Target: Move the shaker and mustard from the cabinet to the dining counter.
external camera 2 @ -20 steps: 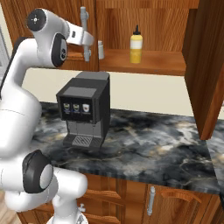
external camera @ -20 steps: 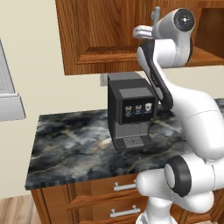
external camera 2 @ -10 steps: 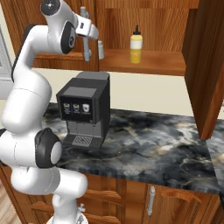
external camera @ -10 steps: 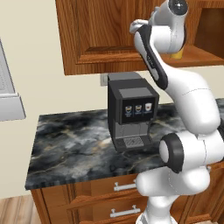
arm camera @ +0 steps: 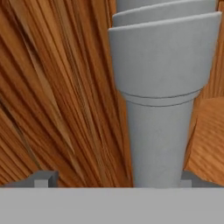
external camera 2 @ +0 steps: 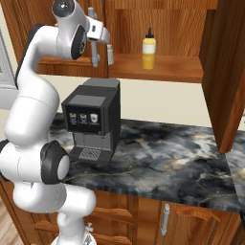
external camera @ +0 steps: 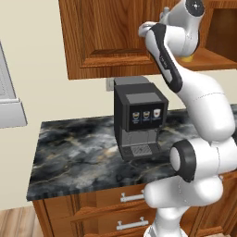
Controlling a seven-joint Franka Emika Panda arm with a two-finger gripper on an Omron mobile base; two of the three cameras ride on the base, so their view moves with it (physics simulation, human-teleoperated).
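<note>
Cabinet [external camera 2: 158, 67] door: handle [arm camera: 162, 87] between spread pincer [arm camera: 114, 180] tips.

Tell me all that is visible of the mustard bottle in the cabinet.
The mustard is a small yellow squeeze bottle, plastic by its look, with a darker orange-yellow lower band and a dark pointed nozzle cap. It stands upright on the wooden shelf of the open cabinet, apart from the grey shaker to its left. Nothing but the shelf touches it.
</note>
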